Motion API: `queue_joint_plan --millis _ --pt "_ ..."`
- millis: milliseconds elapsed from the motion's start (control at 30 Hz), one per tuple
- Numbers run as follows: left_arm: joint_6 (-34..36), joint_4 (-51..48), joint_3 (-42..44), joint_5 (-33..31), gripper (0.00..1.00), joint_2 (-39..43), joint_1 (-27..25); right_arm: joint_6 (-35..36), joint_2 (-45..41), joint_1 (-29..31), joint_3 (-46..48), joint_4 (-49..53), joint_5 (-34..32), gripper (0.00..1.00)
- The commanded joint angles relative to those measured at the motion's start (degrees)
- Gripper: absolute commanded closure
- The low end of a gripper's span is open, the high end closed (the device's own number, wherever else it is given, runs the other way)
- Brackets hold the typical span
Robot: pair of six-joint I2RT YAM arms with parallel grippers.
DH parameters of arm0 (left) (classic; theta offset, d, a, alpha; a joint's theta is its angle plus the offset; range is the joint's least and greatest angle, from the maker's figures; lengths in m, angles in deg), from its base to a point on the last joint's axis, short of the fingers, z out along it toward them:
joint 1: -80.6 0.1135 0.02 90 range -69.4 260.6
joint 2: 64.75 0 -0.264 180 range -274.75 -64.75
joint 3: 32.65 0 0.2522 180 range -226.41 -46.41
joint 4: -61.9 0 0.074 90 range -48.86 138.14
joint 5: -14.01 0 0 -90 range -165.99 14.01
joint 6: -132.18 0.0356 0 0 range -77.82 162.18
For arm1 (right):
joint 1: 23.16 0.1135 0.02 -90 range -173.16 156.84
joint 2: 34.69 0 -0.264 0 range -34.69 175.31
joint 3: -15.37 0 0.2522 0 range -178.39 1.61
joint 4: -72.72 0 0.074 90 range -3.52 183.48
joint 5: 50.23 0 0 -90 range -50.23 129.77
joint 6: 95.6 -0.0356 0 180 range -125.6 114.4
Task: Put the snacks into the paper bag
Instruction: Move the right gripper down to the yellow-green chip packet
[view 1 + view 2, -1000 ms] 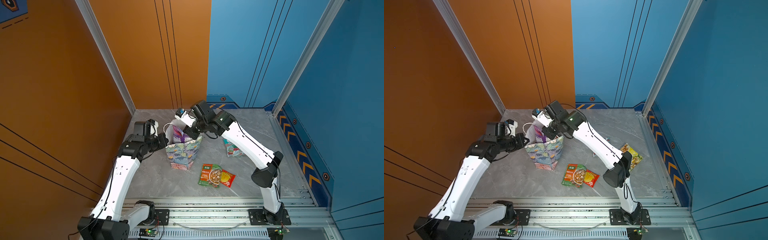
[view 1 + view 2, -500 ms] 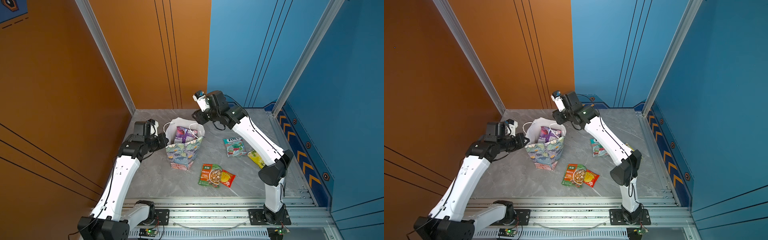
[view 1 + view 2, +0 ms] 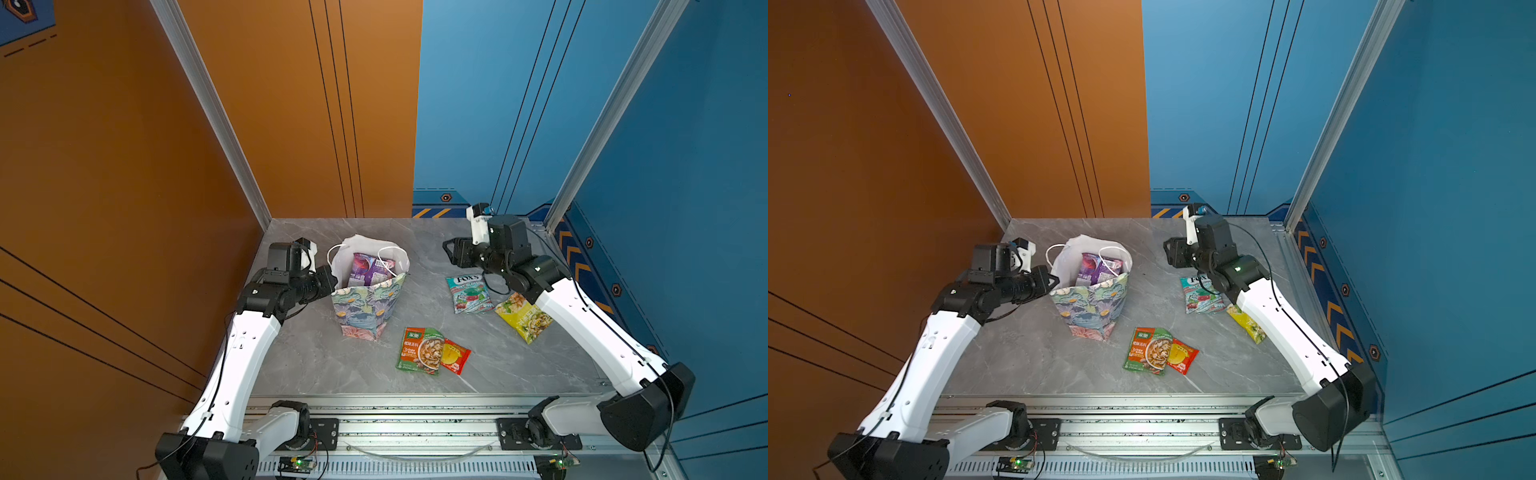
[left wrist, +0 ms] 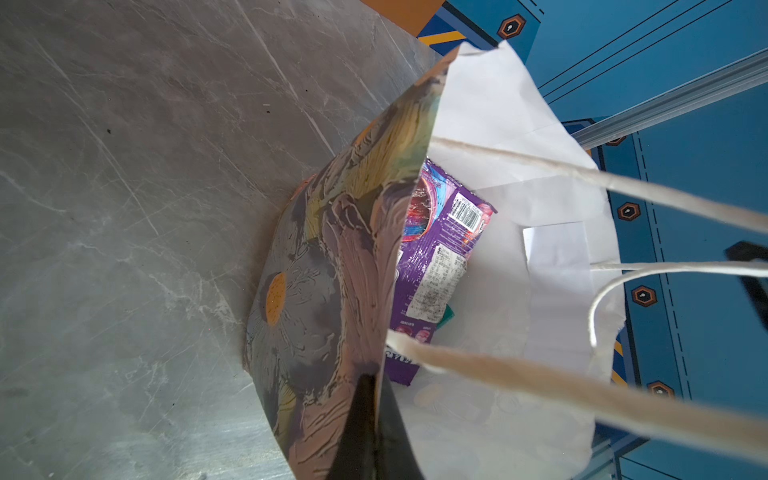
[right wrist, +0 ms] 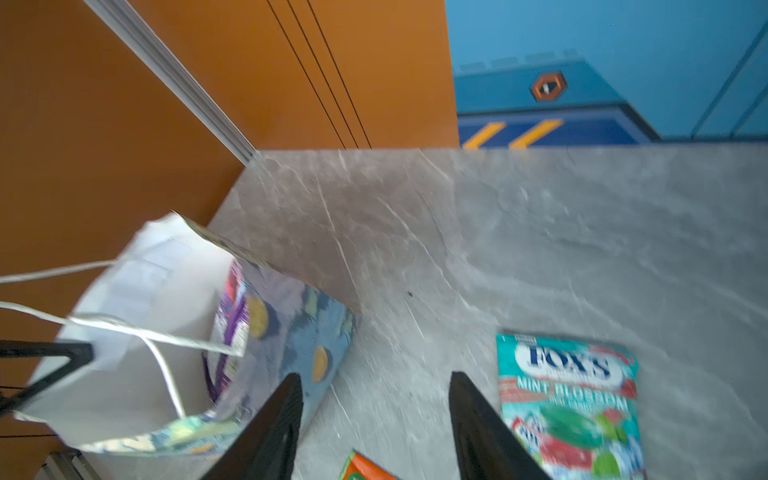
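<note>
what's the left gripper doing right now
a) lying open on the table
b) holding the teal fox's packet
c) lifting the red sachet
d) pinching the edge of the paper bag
d: in the left wrist view the left gripper is shut on the top edge of the paper bag, holding no packet and off the table.

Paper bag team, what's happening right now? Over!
Left gripper shut on paper bag rim. Right gripper open, empty, near teal FOX'S packet. Purple packet inside; four snacks on table. Cord handle droops across the mouth.
</note>
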Motion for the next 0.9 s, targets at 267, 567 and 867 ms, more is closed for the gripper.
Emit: queue_joint_plan --millis 267,567,867 --pt "-0.5 3.7 0.6 2.0 1.0 0.4 0.2 -11.9 -11.8 -2.5 26.0 5.3 -5.2 0.39" --pt "-1.2 4.3 1.4 2.6 1.0 0.9 0.2 -9.7 -8.3 -20.2 27.9 3.1 -3.5 0.37" --pt "-1.5 5.0 1.6 3.1 1.0 0.7 0.2 -19.6 -14.4 -39.1 37.3 -4.0 -1.8 0.21"
